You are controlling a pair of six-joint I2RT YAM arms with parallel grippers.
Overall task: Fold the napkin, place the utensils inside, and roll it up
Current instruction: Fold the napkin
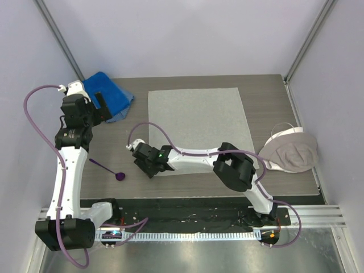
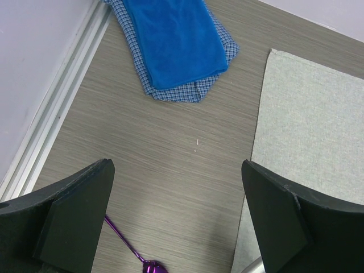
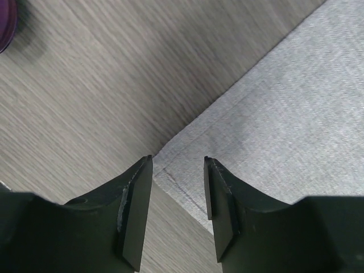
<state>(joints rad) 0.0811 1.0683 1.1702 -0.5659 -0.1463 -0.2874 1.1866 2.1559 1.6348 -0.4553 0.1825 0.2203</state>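
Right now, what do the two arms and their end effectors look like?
Both the left arm and right arm have white tube-like links joined by chunky black joints. A thin purple cable loops along each. A green light glows near the right wrist. The left end effector and right end effector each have two flat black fingers.

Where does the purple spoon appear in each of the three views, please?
Top external: the purple spoon lies left of centre, left of the napkin.
Left wrist: bottom edge, napkin at right.
Right wrist: only its head's edge, top-left corner; napkin at right.
Shared landmark: the napkin.
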